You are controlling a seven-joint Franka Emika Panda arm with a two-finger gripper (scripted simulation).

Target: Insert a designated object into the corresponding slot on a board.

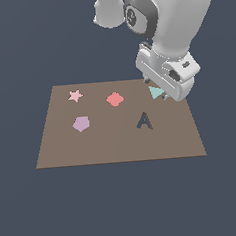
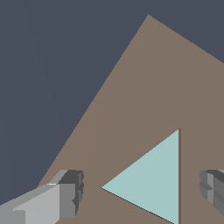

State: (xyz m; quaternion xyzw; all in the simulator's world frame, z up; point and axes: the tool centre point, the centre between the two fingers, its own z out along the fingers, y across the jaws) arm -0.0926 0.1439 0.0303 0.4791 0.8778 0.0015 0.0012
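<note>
On the flat brown board (image 1: 117, 145), left to right: pink star (image 1: 75, 96), lilac pentagon (image 1: 81, 124), red diamond-ish piece (image 1: 115, 99), a dark "A" cut-out (image 1: 144, 121) (only lettering anywhere), then the light-teal triangle (image 1: 155, 92) upper right, between the gripper (image 2: 142, 188) fingers, spread and not touching it.

A pink star (image 1: 75, 96), red diamond-like piece (image 1: 115, 98) and lilac pentagon (image 1: 81, 124).

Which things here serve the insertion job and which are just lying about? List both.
Job: teal triangle, between the open gripper fingers; brown board. No triangular slot is visible.

Lying about: pink star, red piece, lilac pentagon, A-shaped recess.
</note>
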